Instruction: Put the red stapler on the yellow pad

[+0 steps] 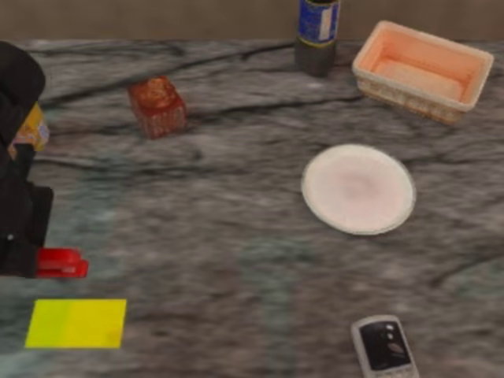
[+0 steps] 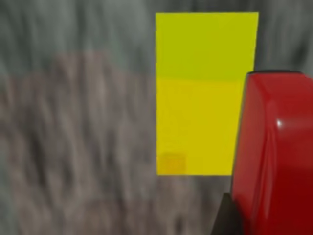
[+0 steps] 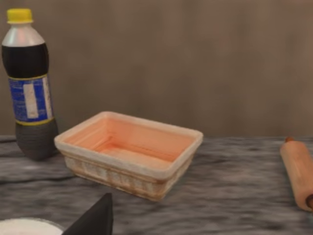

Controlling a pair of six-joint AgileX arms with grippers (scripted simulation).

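The red stapler [image 1: 61, 263] is at the table's left edge, with my left gripper [image 1: 43, 262] shut on it. In the left wrist view the red stapler [image 2: 274, 152] fills the near side, with one dark finger [image 2: 225, 219] against it. The yellow pad [image 1: 76, 323] lies flat just in front of the stapler, towards the table's front edge, and the two do not overlap. The left wrist view shows the yellow pad [image 2: 205, 93] bare. My right gripper [image 3: 164, 231] is parked out of the top view; one dark finger [image 3: 95, 219] shows, set wide to one side, nothing held.
A brownish-red box [image 1: 157, 106] stands at the back left, a yellow-lidded canister [image 1: 33, 126] half behind my left arm. A cola bottle [image 1: 317, 31] and a basket [image 1: 370, 79] are at the back right. A white plate [image 1: 359, 189], a phone [image 1: 383, 345], a rolling pin [image 3: 298, 171].
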